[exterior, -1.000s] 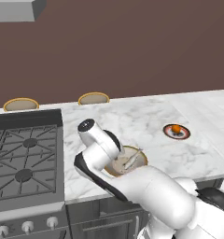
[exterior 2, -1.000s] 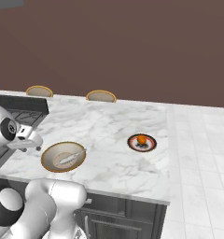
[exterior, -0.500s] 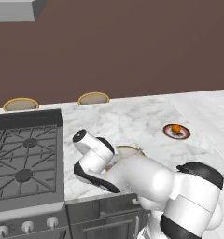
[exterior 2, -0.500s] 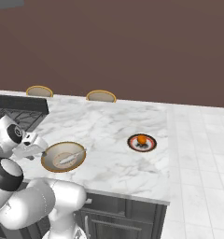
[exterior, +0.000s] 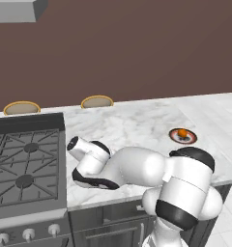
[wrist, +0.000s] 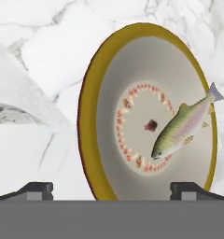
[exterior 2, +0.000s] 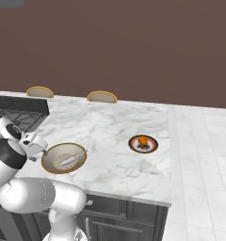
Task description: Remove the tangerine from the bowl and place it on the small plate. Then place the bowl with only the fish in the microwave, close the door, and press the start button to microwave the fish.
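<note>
So the bowl sits on the marble tabletop near its front edge with just the fish lying inside, and the tangerine is already over on the small plate, well apart to the right. The gripper is right at the bowl's near rim, fingers spread wide apart. Looks like they're not touching it, though that's hard to call from this angle.

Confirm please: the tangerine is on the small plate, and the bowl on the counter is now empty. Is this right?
Not quite. The bowl is not empty: the fish lies inside it, as the hand view shows. The tangerine is indeed on the small plate.
</note>
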